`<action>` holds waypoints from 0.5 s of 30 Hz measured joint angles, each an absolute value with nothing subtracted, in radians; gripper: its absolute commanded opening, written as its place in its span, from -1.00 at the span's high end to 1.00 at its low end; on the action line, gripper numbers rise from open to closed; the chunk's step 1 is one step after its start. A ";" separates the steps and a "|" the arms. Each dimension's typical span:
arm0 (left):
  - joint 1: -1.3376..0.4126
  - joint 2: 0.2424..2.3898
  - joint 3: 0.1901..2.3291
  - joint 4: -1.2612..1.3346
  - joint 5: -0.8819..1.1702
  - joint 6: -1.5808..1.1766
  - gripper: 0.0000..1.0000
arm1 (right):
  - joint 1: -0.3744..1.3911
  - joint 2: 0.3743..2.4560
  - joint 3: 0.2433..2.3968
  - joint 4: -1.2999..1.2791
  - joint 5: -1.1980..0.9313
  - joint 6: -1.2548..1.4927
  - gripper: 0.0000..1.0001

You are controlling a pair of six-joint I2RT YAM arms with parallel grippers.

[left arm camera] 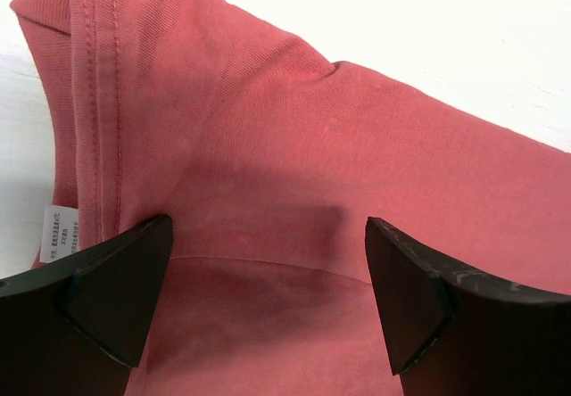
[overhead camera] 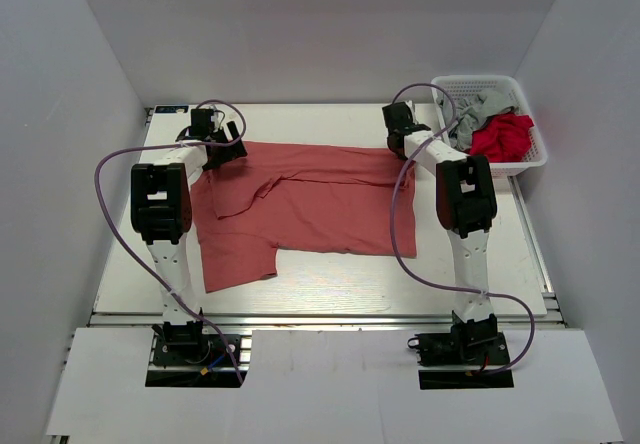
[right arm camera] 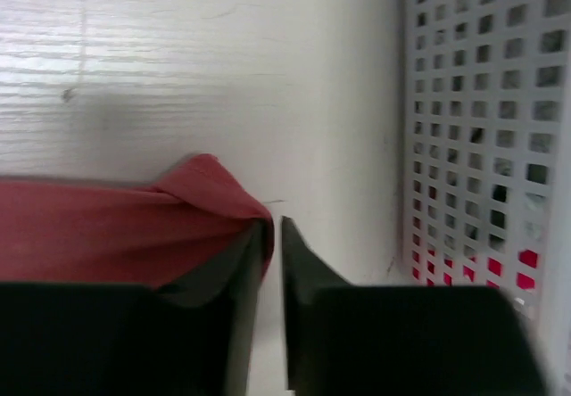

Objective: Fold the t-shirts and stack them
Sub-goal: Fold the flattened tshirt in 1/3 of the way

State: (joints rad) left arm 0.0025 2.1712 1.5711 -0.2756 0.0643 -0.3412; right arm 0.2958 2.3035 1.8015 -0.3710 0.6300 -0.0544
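A salmon-red t-shirt [overhead camera: 310,199] lies spread on the white table, partly folded, with one sleeve [overhead camera: 240,264] sticking out towards the near left. My left gripper [overhead camera: 225,154] hovers over the shirt's far left corner. In the left wrist view it [left arm camera: 268,221] is wide open and empty just above the cloth [left arm camera: 294,146], with the hem seam and a white label [left arm camera: 61,233] at the left. My right gripper [overhead camera: 398,144] is at the shirt's far right corner. In the right wrist view its jaws [right arm camera: 275,223] are almost closed, with the raised cloth corner [right arm camera: 205,200] caught at the left finger.
A white perforated basket [overhead camera: 480,81] stands at the far right of the table and holds a red garment [overhead camera: 503,136] and a grey one [overhead camera: 480,114]. Its wall [right arm camera: 482,102] is close to the right of my right gripper. White walls enclose the table.
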 measured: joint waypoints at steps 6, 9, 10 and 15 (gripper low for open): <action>0.001 2.171 1.571 -0.277 0.058 -0.340 -1.00 | 0.287 2.304 1.803 -0.363 0.653 -0.007 1.00; 0.001 2.171 1.571 -0.278 0.055 -0.337 -1.00 | 0.273 2.304 1.803 -0.363 0.582 0.014 1.00; 0.001 2.171 1.571 -0.279 0.054 -0.336 -1.00 | 0.266 2.304 1.803 -0.361 0.547 0.024 1.00; 0.005 2.171 1.571 -0.280 0.056 -0.329 -1.00 | 0.211 2.272 1.751 -0.322 0.327 0.099 1.00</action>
